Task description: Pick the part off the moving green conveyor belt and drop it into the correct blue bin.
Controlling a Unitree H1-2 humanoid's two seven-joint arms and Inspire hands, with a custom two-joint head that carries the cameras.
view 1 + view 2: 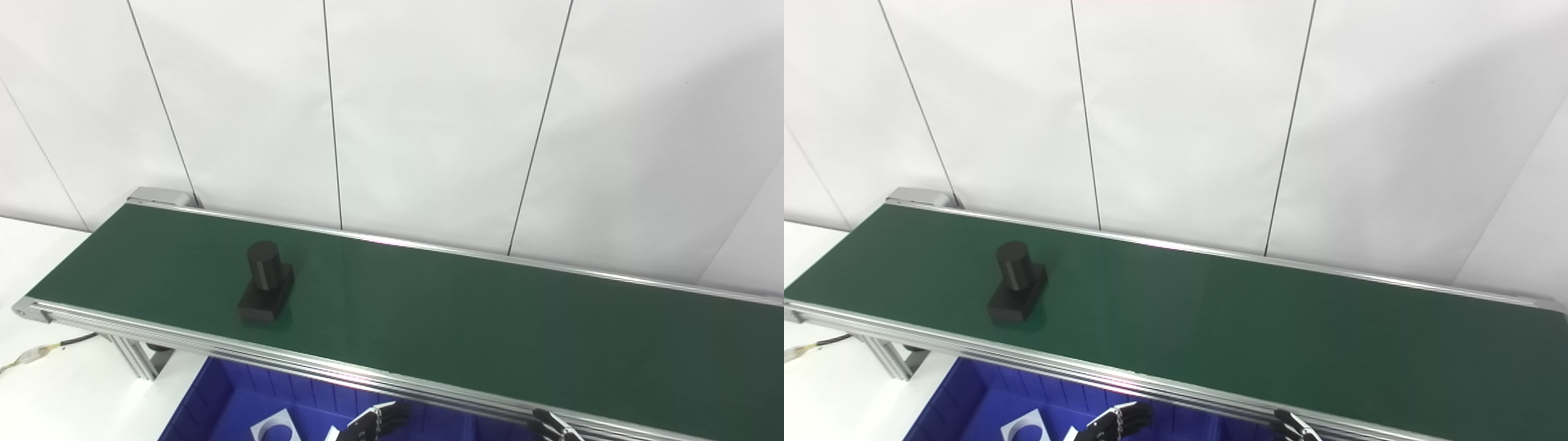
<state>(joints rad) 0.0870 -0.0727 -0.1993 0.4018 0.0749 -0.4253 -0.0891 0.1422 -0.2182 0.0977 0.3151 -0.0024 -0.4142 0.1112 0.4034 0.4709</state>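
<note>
Part (265, 283) first: in the left eye view I see a black piece, an upright cylinder on a blocky base, standing free on the green belt (490, 318) toward its left end, a little nearer the near rail than the far one. Nothing touches it. Below the belt's near edge sits the blue bin (214, 398), with a white label or insert lying on its floor. My left hand (373, 422) just pokes in at the bottom edge, in front of the bin and below the belt, well apart from the part. Its fingers look loosely curled and I see nothing in them, though too little shows for me to call it apart or together. My right hand (554, 427) shows only dark fingertips at the bottom edge, so I cannot tell its state either.

From the right eye view the layout reads the same: the part (1015, 283) stands alone on the belt's left stretch, and both hands sit low at the bottom edge, near the rail, the left (1118, 422) over the bin (961, 398) and the right (1292, 427) further right.

By my reckoning the task is barely begun. The pick is not yet made, and the reach, the grasp, the lift and the drop into the bin are all left.
</note>
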